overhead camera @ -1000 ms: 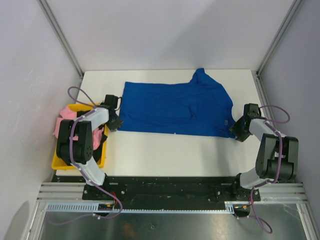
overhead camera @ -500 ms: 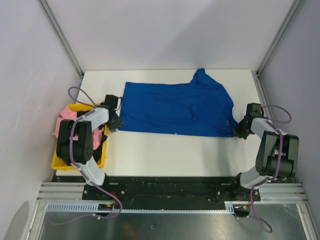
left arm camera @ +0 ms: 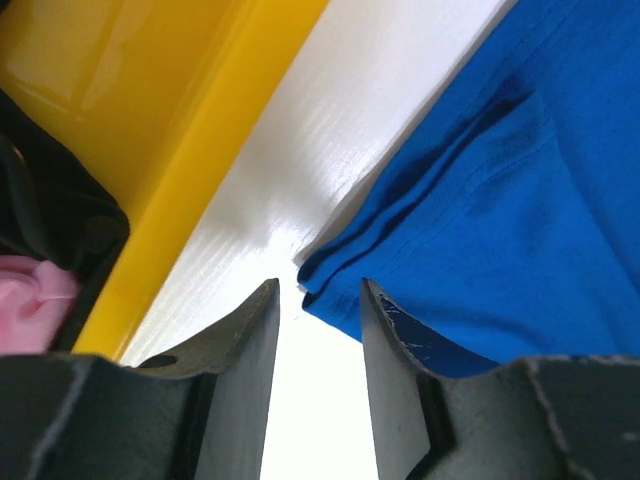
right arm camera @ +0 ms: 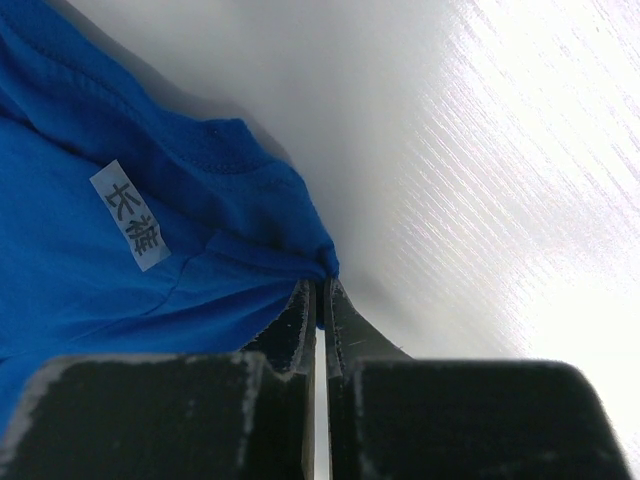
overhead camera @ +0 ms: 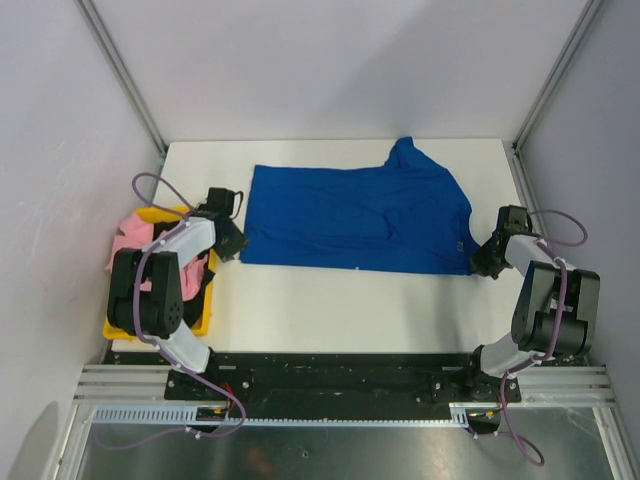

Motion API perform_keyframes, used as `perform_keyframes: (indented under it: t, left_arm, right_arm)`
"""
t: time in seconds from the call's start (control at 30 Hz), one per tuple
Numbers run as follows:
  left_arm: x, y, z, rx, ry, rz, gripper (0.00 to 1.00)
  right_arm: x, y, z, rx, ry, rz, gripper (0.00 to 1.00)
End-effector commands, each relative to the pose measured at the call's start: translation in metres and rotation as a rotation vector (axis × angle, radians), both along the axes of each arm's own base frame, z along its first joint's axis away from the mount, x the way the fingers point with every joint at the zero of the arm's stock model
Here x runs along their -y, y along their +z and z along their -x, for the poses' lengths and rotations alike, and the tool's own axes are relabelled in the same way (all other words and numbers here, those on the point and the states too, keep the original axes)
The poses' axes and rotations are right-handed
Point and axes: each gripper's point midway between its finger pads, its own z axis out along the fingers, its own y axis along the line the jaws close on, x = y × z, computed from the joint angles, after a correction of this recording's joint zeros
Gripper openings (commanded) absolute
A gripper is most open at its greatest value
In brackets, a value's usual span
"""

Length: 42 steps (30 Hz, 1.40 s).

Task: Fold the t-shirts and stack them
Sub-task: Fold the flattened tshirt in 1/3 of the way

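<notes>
Top external view: royal-blue t-shirt lies flat on the desk. Right jaws pinch its near right corner; left jaws, spread, sit at the near left corner — they likely must close before folding begins.

Level: bright, even and diffuse in all three views.
Glare: table washes out white toward 2 o'clock in the right wrist view; soft sheen on yellow bin at 10 o'clock.
Shadow: thin dark band under blue t-shirt hem.
Focus: left gripper and right gripper bodies blurred at 6 o'clock.
</notes>
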Motion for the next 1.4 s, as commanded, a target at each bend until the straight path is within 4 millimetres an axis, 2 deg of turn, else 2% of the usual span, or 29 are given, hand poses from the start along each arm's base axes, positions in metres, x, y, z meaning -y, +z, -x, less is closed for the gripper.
perform_keyframes:
  t: [0.0,0.13,0.4,0.5,0.63,0.77,0.97,1.27,1.37]
  left_arm:
    - [0.012,-0.001,-0.001,0.006,-0.011,0.025,0.42]
    - [0.015,-0.005,0.0,-0.007,-0.018,0.018,0.42]
    - [0.018,-0.022,0.011,-0.053,0.02,-0.025,0.34]
    - [0.02,-0.029,0.013,-0.071,0.025,-0.026,0.25]
    - [0.017,-0.029,0.016,-0.07,0.033,-0.047,0.04]
    - [0.007,-0.018,0.026,-0.053,0.057,-0.089,0.0]
    - [-0.004,-0.008,0.055,-0.043,0.106,-0.111,0.0]
    - [-0.016,-0.009,0.118,-0.071,0.193,-0.094,0.0]
    - [-0.016,-0.01,0.136,-0.084,0.222,-0.077,0.0]
  right_arm:
    - [0.008,0.007,-0.006,0.009,0.005,0.031,0.0]
    - [0.009,0.007,-0.006,0.006,0.004,0.032,0.0]
    - [0.01,0.011,-0.009,0.0,0.003,0.032,0.01]
    - [0.009,0.013,-0.01,0.001,0.003,0.028,0.01]
    - [0.01,0.014,-0.007,-0.007,0.0,0.028,0.0]
    - [0.012,0.011,0.001,-0.042,-0.011,0.01,0.0]
    - [0.014,0.017,0.025,-0.1,-0.033,0.014,0.0]
    - [0.006,0.028,0.071,-0.16,-0.095,0.003,0.0]
    - [-0.003,0.032,0.081,-0.171,-0.116,-0.04,0.0]
